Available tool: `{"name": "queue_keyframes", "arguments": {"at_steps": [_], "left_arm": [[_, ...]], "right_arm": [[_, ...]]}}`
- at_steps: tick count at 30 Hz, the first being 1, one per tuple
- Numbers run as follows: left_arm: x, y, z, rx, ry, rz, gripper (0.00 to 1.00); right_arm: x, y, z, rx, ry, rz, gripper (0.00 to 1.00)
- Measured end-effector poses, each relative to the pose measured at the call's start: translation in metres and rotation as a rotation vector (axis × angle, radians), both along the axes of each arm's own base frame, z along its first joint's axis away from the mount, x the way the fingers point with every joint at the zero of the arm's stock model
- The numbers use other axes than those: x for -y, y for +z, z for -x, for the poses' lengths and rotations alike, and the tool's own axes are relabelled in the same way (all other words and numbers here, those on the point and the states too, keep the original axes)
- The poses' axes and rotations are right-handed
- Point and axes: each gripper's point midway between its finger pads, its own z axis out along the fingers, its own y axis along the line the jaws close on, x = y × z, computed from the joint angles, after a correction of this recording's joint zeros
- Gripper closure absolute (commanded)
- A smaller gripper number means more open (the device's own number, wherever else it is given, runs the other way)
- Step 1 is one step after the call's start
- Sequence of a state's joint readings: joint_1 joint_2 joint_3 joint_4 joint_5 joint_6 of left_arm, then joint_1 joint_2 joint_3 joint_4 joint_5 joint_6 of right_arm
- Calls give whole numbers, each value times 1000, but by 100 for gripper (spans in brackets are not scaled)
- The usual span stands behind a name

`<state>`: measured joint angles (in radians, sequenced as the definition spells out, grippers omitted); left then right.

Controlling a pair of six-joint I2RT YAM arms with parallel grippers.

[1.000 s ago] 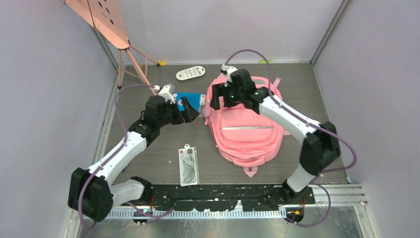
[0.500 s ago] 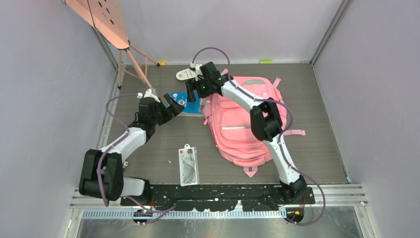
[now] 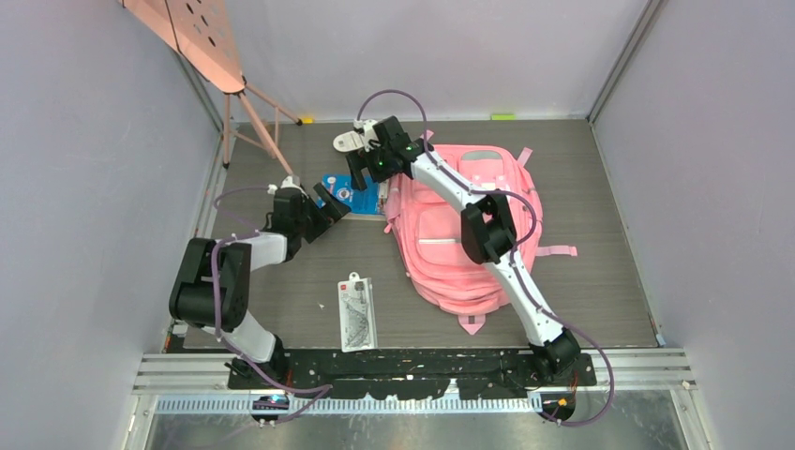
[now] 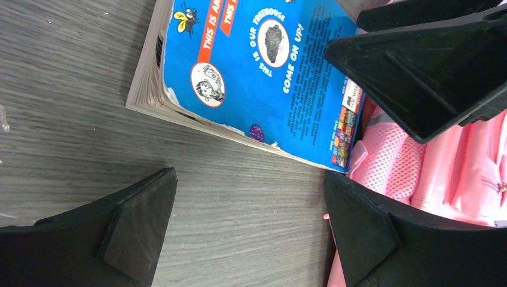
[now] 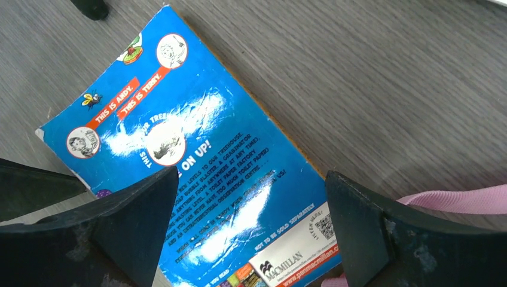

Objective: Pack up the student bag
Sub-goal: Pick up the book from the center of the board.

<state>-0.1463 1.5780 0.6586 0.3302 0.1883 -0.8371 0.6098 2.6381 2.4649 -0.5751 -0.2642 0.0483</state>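
Book (image 3: 354, 195) flat on table (image 3: 281, 281), touching L side of student bag (image 3: 469, 234); my L gripper (image 3: 330, 201) just left of book, R gripper (image 3: 364, 176) over it; packet (image 3: 356, 312) nearer me.

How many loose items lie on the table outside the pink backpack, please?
At least 4: blue paperback beside the backpack, white object farther back, flat white packet near the front edge, another item at the front left, mostly hidden under the left arm. More may be hidden inside.

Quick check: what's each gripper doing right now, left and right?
Left gripper: open, holding nothing, beside the blue book.
Right gripper: open, empty, above the blue book.
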Motion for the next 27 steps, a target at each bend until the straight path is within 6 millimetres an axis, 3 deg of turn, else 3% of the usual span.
{"name": "queue_keyframes", "arguments": {"at_steps": [6,16,22,27], "left_arm": [[2,-7,-12,11,-4,6,7],[1,-7,-34,43,-7,-30,7],[-8,-9,-38,49,7,-85,7],[-25,-10,-35,41,41,-144,6]], "right_arm": [[-2,-14,-9,7,9,0,0],[-4,-19,-1,-37,54,-36,6],[-4,-21,28,-85,93,-35,13],[-10,-22,75,-159,100,-6,14]]}}
